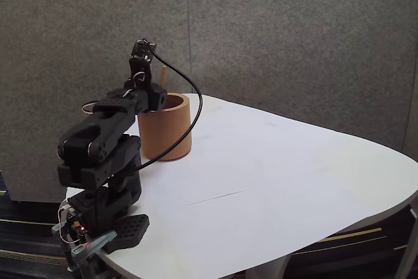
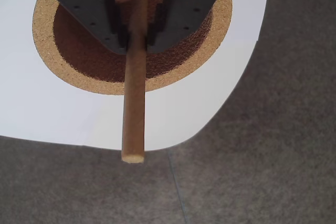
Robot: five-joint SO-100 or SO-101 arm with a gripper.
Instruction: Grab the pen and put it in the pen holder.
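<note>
At the top of the wrist view the claw (image 2: 137,35) pinches the pen (image 2: 133,103), a light, stiff wooden stick, its free end reaching down-frame past the white table's (image 2: 47,114) edge, against the grey wall. The pen holder (image 2: 47,51) sits directly behind the claw, upper centre; gripped around its middle, the stick may pivot. In the fixed view's upper left, a black cable (image 1: 189,89) loops beside the holder's rim.
</note>
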